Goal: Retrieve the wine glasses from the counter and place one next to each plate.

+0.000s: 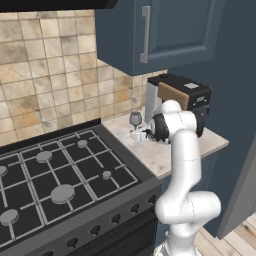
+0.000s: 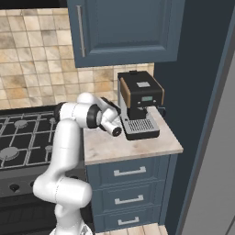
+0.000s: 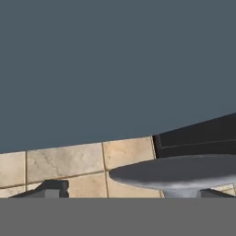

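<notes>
Hand view: wine glass (image 3: 177,173) rim just above tool (image 3: 129,193)

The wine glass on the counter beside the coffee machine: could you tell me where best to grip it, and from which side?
Probably by the stem. The wine glass stands upright on the counter with its bowl flaring above, so the gripper would best come in level from the open stove side, jaws either side of the stem; the coffee machine crowds the other side.
</notes>
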